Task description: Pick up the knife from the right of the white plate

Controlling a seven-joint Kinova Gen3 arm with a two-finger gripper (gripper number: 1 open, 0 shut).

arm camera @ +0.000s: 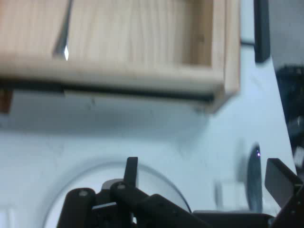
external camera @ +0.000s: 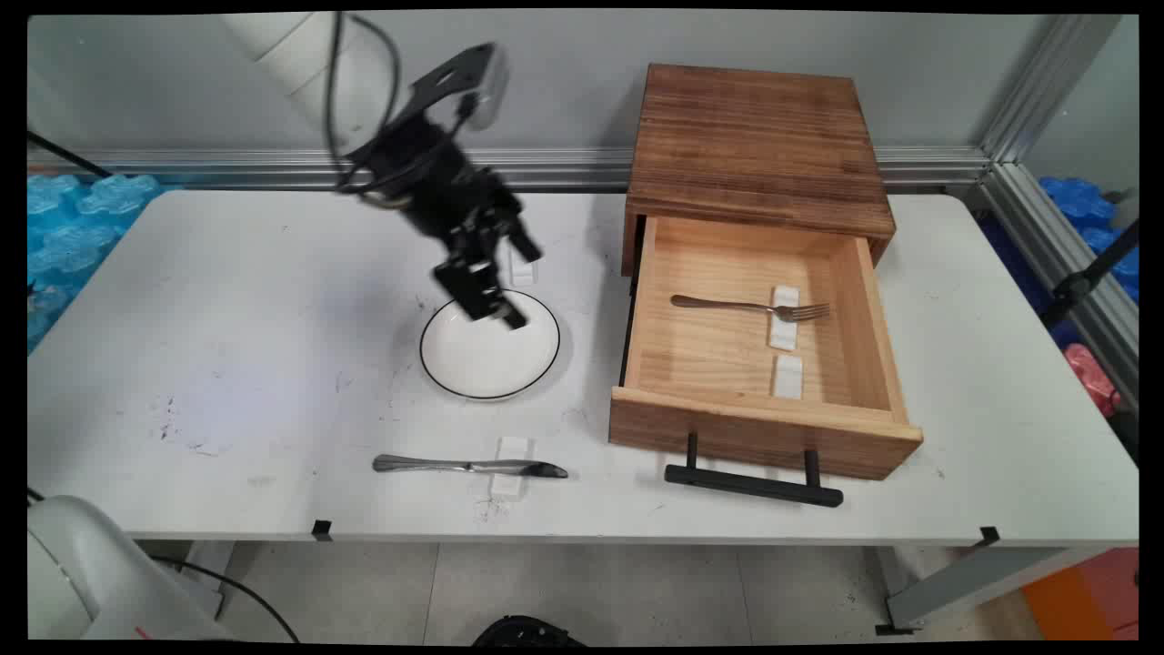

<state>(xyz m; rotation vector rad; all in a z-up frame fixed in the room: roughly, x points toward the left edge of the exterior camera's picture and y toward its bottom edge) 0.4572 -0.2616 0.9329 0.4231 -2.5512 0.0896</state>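
Observation:
My black gripper [external camera: 525, 286] hangs open and empty high above the far rim of a white plate with a black edge [external camera: 489, 357]. In the hand view the gripper [arm camera: 205, 178] has its two fingers wide apart, with the plate's rim [arm camera: 66, 186] below the left one. A table knife [external camera: 468, 467] lies near the table's front edge on a small white block [external camera: 509, 478]; the hand view shows the knife [arm camera: 254, 186] by the right finger. To the right stands an open wooden drawer [external camera: 855, 300] with a fork [external camera: 750, 307] inside.
The drawer belongs to a wooden box [external camera: 755, 136] at the back right, and its black handle [external camera: 753, 485] juts toward the table's front. Two white blocks [external camera: 787, 377] lie in the drawer, one under the fork. Another white block [external camera: 525, 271] sits behind the plate.

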